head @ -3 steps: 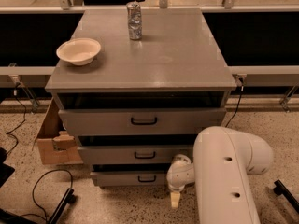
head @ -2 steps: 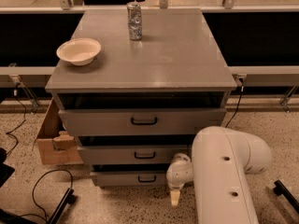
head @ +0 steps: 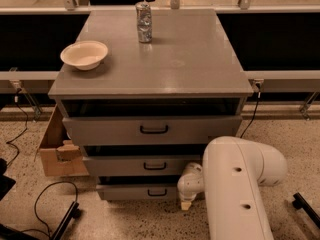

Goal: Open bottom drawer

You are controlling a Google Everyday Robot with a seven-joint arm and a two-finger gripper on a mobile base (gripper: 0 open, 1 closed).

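The grey cabinet has three drawers. The bottom drawer has the narrowest front and a small black loop handle; it stands pulled out slightly, with a dark gap above its front. My gripper is low at the right end of this drawer's front, to the right of the handle and close to the floor. My white arm rises in the right foreground and hides the drawer's right corner.
The mid drawer and the top drawer are each slightly ajar. A white bowl and a silver can stand on the cabinet top. A cardboard box sits at the left, with cables on the floor.
My arm has shifted very slightly to the left. The drawers look the same as before.
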